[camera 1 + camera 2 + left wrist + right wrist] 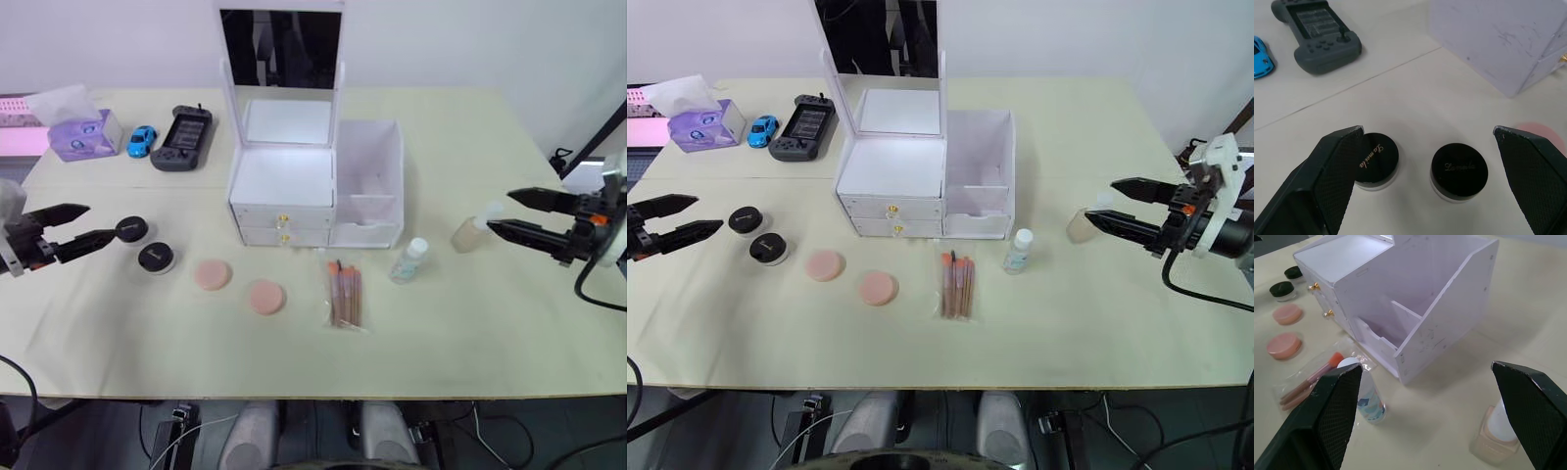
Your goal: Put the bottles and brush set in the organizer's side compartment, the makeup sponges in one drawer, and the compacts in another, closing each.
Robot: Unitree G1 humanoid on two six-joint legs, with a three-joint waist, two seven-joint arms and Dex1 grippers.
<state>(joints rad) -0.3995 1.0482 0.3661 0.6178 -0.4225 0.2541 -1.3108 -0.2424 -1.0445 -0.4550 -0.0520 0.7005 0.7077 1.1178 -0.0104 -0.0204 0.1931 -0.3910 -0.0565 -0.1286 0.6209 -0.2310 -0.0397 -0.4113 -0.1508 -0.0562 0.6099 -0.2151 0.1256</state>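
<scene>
While drawers sit shut, white organizer, mirror lid upright

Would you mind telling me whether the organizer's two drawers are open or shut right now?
Both are shut: the two drawer fronts sit flush with the organizer face, gold knobs in line, and no drawer interior shows in either eye view.

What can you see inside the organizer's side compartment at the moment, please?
The side compartment holds no items: only bare white walls and an inner divider show. The floor behind its low front wall is partly hidden. Both bottles stand outside on the table.
</scene>
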